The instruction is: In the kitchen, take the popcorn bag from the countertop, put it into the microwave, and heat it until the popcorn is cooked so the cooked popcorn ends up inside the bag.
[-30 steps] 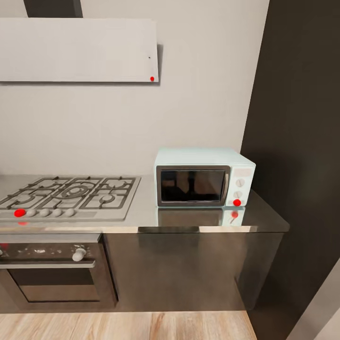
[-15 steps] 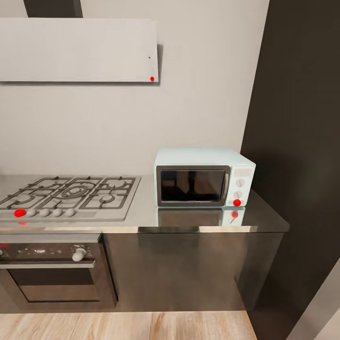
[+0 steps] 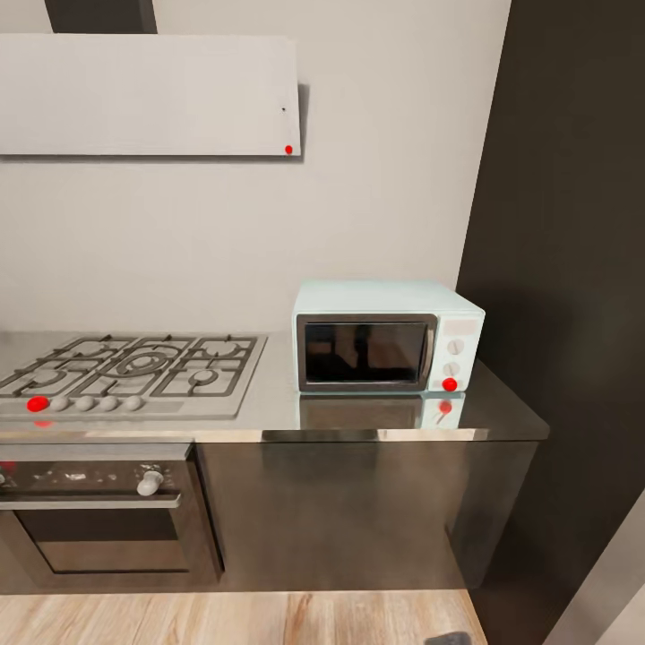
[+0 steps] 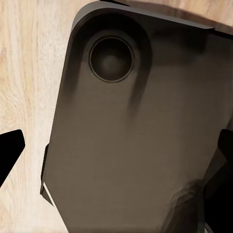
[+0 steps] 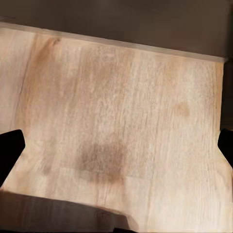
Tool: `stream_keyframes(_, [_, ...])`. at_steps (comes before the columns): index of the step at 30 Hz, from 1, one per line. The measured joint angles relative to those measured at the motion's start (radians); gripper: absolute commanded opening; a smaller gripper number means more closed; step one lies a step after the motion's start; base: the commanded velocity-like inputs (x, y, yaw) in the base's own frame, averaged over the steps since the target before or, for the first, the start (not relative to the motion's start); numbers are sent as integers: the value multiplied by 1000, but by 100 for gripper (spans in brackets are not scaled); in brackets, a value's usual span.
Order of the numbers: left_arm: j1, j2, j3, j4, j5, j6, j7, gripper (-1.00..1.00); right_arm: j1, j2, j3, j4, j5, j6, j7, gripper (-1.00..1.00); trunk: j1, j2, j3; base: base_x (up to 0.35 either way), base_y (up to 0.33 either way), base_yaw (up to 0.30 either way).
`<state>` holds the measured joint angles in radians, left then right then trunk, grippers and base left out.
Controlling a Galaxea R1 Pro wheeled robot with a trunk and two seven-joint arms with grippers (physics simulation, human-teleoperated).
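The pale-blue microwave [image 3: 387, 345] stands on the grey countertop [image 3: 506, 414] at its right end, with its dark glass door closed. A red dot marks its lower knob [image 3: 449, 384]. The popcorn bag is out of view. In the left wrist view my left gripper [image 4: 116, 150] hangs open over the robot's dark base [image 4: 131, 136], its black fingertips [image 4: 9, 151] far apart. In the right wrist view my right gripper [image 5: 116, 148] is open above the wooden floor [image 5: 121, 121], with nothing between the fingers.
A gas hob [image 3: 134, 367] lies left of the microwave, above a built-in oven [image 3: 98, 520]. An extractor hood [image 3: 148, 94] hangs on the wall. A tall dark panel [image 3: 573, 269] closes off the right side. Wooden floor [image 3: 224, 618] runs along the cabinets.
A small dark part has come into the head view at its bottom edge, right of centre. The reflection in the microwave door has shifted slightly.
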<state>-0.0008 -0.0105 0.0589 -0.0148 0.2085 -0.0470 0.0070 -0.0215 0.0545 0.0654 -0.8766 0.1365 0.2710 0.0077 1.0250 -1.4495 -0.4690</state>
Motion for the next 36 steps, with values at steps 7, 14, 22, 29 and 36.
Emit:
stream_keyframes(7, [0, 0, 0, 0, 0, 0, 0, 100, -16, 86, 1, -466, 4, 364, -4, 100, 0, 0, 0, 0, 0, 0])
stream_keyframes(14, [0, 0, 0, 0, -1, 0, 0, 100, -209, 108, -1, -563, 7, 525, -5, 100, 0, 0, 0, 0, 0, 0])
stream_keyframes(22, [0, 0, 0, 0, 0, 0, 0, 100, -480, 106, -20, -568, 7, 611, -112, 100, 0, 0, 0, 0, 0, 0])
stream_keyframes(29, [0, -1, -1, 0, -1, 0, 0, 100, -627, 98, -47, -563, -1, 611, -191, 100, 0, 0, 0, 0, 0, 0])
stream_keyframes(36, [0, 0, -2, 0, -2, 0, 0, 100, -733, -13, -116, -464, -51, 560, -130, 100, 0, 0, 0, 0, 0, 0])
